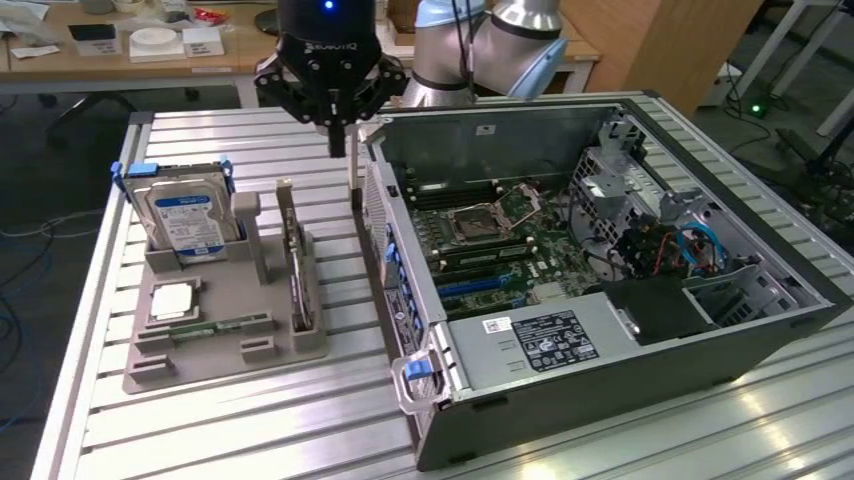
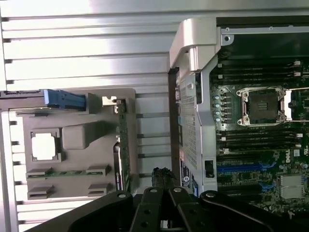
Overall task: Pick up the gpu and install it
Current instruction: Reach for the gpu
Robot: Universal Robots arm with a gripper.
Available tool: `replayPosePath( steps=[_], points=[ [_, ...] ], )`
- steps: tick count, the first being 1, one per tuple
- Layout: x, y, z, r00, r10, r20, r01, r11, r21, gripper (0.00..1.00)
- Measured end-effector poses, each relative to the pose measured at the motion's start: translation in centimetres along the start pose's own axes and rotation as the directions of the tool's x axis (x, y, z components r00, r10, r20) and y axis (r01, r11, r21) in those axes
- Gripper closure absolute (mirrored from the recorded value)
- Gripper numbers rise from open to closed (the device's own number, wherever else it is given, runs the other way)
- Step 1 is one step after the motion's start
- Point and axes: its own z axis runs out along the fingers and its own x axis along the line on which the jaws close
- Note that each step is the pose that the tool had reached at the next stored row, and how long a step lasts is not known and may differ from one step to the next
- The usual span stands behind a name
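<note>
Over on the exterior view's left, I've got the grey moulded plastic parts tray point(image 1: 247, 290) point(image 2: 72, 110) lying on the slatted aluminium table point(image 1: 240, 430) point(image 2: 87, 48). The gpu point(image 1: 302, 285) point(image 2: 123, 145), a thin flat card with a green circuit board edge and a bit of silver metal on it, stands on edge in a slot along the tray's side nearest the computer. So it's not picked up yet.

The black gripper point(image 1: 336, 150) point(image 2: 162, 175) hangs above the table, over the strip between the tray and the open grey metal computer case point(image 1: 641, 380) point(image 2: 193, 43), close to the case's far corner. It isn't touching the card. From what I can see its jaws are pinched together, with nothing between them.

Other stuff in the tray:
- a boxy hard drive with a blue-and-white label point(image 1: 187, 215) point(image 2: 65, 98), standing upright at the far end
- a square silver processor chip point(image 1: 174, 300) point(image 2: 44, 145), lying flat in its pocket
- a slim green memory stick point(image 1: 214, 326) point(image 2: 63, 172), standing on edge just beside the chip

The case lies on its side with the green motherboard point(image 1: 494, 230) point(image 2: 241, 159) facing up. Tray and case are near each other but not touching.
</note>
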Motion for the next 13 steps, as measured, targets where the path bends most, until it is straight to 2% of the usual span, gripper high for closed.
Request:
replayPosePath(
  steps=[13],
  points=[
    [3.4, -0.26, -0.06, 1.0000, 0.000, 0.0000, 0.000, 1.0000, -0.0001, 0.89]
  ],
)
